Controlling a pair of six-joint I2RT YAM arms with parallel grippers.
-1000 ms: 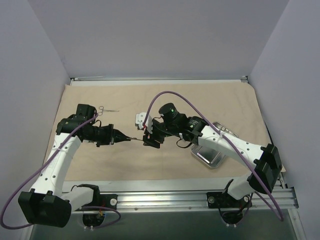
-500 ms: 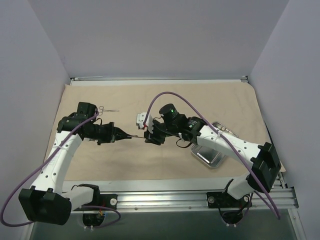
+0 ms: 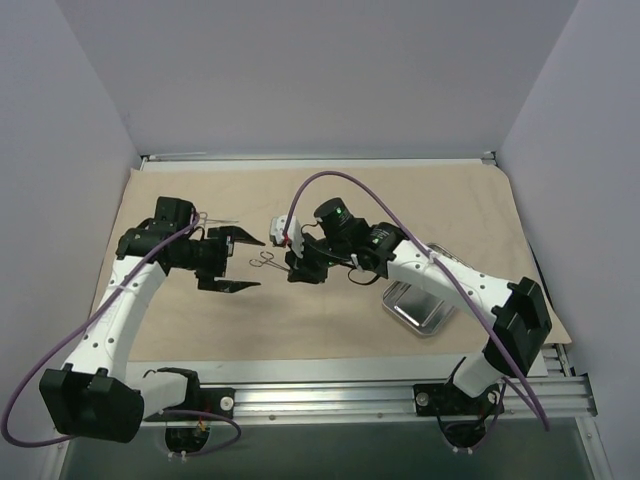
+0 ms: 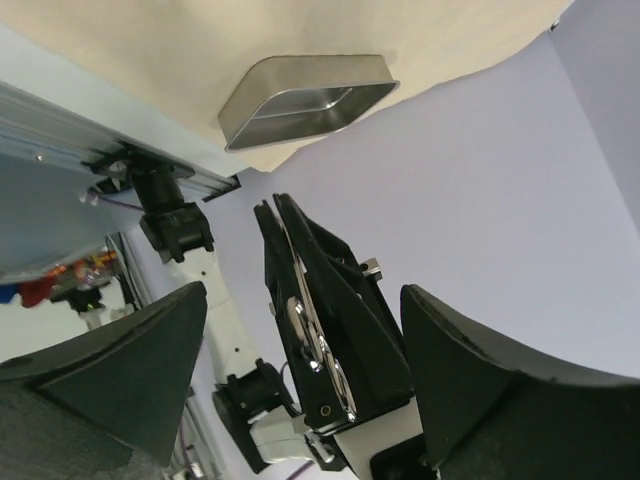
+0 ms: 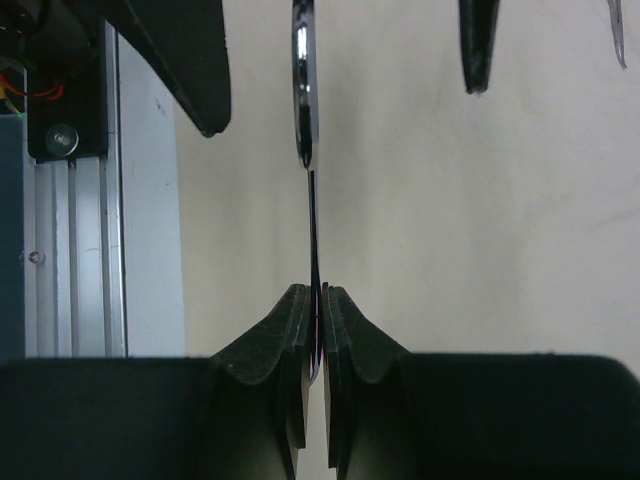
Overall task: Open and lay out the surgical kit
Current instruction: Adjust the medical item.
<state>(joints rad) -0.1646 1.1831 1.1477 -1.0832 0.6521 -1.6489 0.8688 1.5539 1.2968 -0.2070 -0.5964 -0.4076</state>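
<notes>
Held instrument: thin steel scissor-like instrument (image 3: 268, 261), up over the cloth near the middle of the layout.
Long axis: roughly left to right in the top view; in the right wrist view it runs straight away from the camera.
Pointing: the finger rings point toward the left arm, and the slim working end is buried in the right hand.
Right hand: right hand (image 5: 313, 296) is clenched on the instrument, the two pads pressed flat against its thin shaft with no gap showing.
Left hand: left hand (image 3: 255, 264) is released and spread wide, holding nothing.
Relation to the left hand: the rings sit between the two left fingers (image 3: 238, 239), one to the far side and one to the near side, neither touching the metal.
Left wrist view: the rings show as shiny loops at the front of the right hand, facing the camera.
Second instrument: another thin instrument (image 3: 216, 219) lies flat on the cloth beside the left arm, long axis also left to right.
Steel tray: steel tray (image 3: 418, 308) rests on the cloth under the right forearm, near the cloth's near right edge.
Cloth wrap: beige cloth wrap (image 3: 330, 195) lies spread open and flat under everything.
</notes>
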